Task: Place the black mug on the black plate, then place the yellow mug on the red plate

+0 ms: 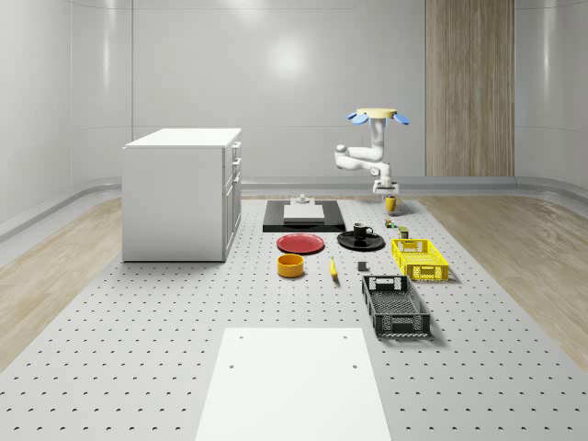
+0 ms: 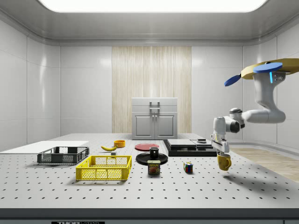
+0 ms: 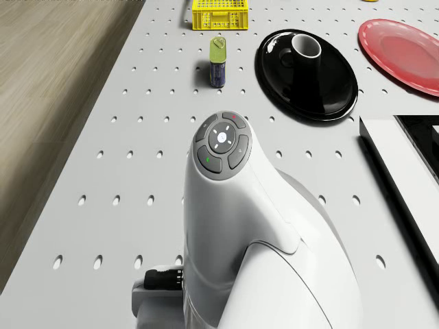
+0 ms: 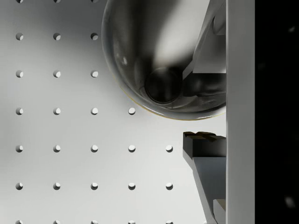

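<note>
The yellow mug (image 1: 390, 203) (image 2: 224, 162) hangs a little above the table near its back right corner, with my gripper (image 1: 385, 190) (image 2: 221, 150) shut on its rim. In the wrist view one finger (image 4: 202, 142) is outside the mug (image 4: 154, 56) and the other reaches inside. The drone (image 1: 377, 117) (image 2: 262, 70) hovers above that corner. The black mug (image 1: 362, 231) (image 2: 153, 152) (image 3: 306, 48) stands upright on the black plate (image 1: 372, 243) (image 2: 142, 159) (image 3: 329, 92). Beside it lies the red plate (image 1: 300, 243) (image 2: 146, 146) (image 3: 405, 55), with nothing on it.
A can (image 1: 404, 231) (image 3: 218, 62) and a colour cube (image 1: 390, 223) stand between the gripper and the black plate. A yellow crate (image 1: 420, 258), a black crate (image 1: 395, 305), a banana (image 1: 333, 267) and a yellow bowl (image 1: 290, 265) lie nearer the front. A white cabinet (image 1: 182, 193) and a black slab (image 1: 276, 220) stand behind.
</note>
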Tool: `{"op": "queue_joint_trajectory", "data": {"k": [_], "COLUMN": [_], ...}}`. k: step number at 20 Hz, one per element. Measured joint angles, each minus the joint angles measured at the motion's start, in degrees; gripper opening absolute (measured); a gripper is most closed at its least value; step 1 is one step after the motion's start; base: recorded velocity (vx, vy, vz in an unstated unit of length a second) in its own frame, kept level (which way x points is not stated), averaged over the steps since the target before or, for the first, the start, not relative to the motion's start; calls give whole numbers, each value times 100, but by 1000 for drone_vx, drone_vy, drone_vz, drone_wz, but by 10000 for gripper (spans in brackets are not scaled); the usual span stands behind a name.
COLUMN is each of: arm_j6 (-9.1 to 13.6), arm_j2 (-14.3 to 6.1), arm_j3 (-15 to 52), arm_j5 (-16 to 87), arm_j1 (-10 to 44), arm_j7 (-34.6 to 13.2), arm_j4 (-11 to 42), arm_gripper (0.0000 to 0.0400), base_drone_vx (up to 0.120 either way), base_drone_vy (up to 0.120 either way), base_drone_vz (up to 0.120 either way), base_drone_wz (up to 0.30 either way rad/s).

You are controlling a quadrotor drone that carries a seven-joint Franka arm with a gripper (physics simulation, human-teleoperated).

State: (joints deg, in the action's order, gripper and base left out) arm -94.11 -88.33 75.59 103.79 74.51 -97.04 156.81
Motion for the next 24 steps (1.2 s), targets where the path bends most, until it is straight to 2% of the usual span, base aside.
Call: {"op": "queue_joint_trajectory", "data": {"k": [4, 6, 15, 22, 24], "arm_j6": [64, 77, 65, 35, 26], "arm_j2": [-24, -36, -91, -129, -138], "arm_j3": [199, 258, 354, 366, 367], "arm_j5": [-191, -249, -358, -383, -388], "arm_j1": [-23, -27, -27, -20, -19], "arm_j7": [-3, -5, -12, -18, -19], "arm_j4": [45, 57, 73, 73, 73], "arm_gripper": [110, 110, 110, 110, 110], "base_drone_vx": [0, 100, 120, 120, 120], "base_drone_vy": [0, -20, -120, -120, -120], "base_drone_vz": [120, 120, 120, 6, 80], "base_drone_wz": [0, 0, 0, 0, 0]}}
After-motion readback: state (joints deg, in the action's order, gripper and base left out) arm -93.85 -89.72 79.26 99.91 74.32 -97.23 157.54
